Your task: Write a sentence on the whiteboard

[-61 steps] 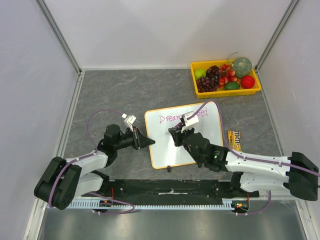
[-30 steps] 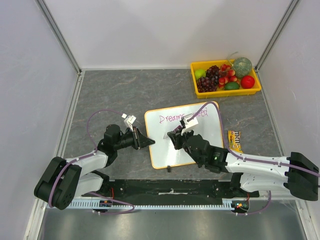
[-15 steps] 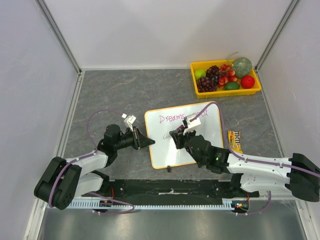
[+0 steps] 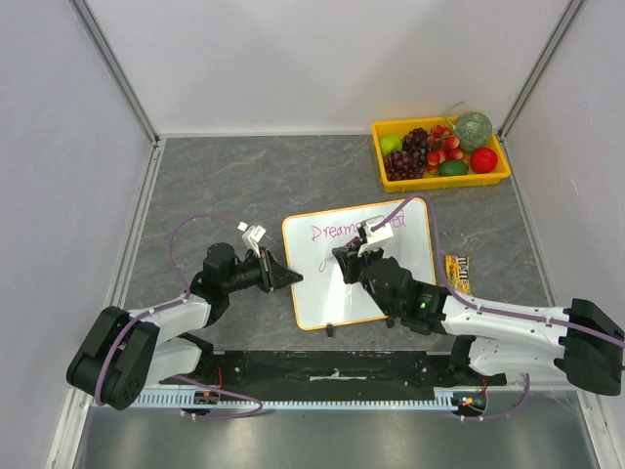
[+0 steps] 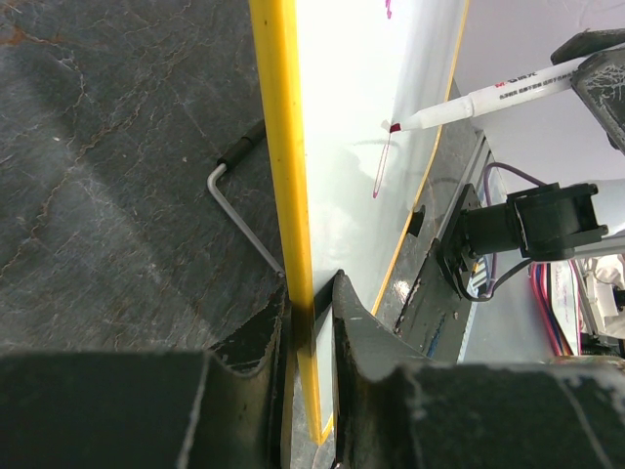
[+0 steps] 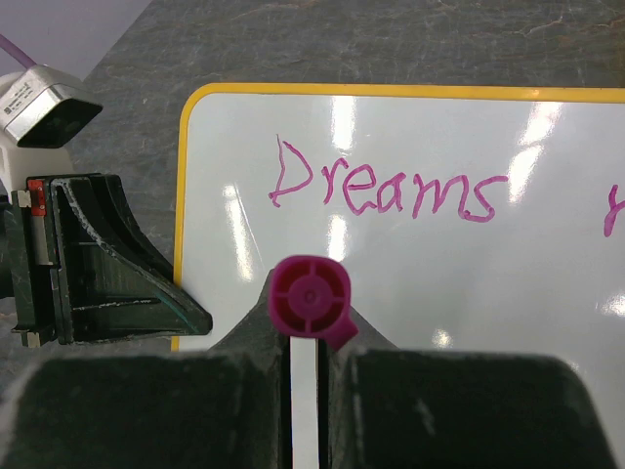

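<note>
The whiteboard (image 4: pixel 317 293) with an orange frame lies mid-table and reads "Dreams" (image 6: pixel 386 191) in purple, with more writing to its right. My left gripper (image 4: pixel 291 277) is shut on the board's left edge; in the left wrist view (image 5: pixel 311 288) the frame (image 5: pixel 283 147) sits between both fingers. My right gripper (image 4: pixel 344 256) is shut on a white marker (image 5: pixel 488 98) with a magenta end (image 6: pixel 311 296). The marker's tip is at the board below "Dreams", beside a short purple stroke (image 5: pixel 381 166).
A yellow tray (image 4: pixel 441 181) of fruit stands at the back right. A candy packet (image 4: pixel 459 272) lies right of the board. The board's wire foot (image 5: pixel 244 220) rests on the grey table. White walls close in both sides.
My right gripper moved the marker slightly down-left, then back up-right under "Dreams", and a short purple stroke now shows there. My left arm and the board have not moved.
</note>
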`<state>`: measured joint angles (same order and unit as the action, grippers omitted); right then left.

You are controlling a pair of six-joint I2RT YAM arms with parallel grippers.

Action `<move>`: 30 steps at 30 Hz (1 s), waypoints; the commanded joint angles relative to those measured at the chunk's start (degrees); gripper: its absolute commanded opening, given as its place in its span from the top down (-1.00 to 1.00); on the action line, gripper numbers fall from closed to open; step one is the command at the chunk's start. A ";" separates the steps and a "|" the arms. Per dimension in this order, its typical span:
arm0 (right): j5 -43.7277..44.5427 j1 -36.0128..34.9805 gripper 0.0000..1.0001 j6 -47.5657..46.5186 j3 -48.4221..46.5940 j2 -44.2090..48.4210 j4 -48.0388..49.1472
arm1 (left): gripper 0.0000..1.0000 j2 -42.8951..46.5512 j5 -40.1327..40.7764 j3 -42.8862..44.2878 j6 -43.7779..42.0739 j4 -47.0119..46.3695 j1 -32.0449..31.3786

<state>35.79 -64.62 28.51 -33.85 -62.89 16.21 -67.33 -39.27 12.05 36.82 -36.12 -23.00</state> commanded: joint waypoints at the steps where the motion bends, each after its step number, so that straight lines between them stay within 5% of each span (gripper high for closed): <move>1: 0.60 0.37 1.00 0.66 -0.17 0.22 -1.35 | 0.96 -0.26 4.11 -0.01 -5.62 2.98 -0.20; 30: -1.25 0.37 1.00 2.25 3.00 6.46 -5.05 | 0.96 -0.26 4.20 -0.01 -5.62 2.90 -0.20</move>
<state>33.19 -64.60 31.70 -29.67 -57.67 13.21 -67.33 -39.22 12.05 36.82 -36.14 -23.00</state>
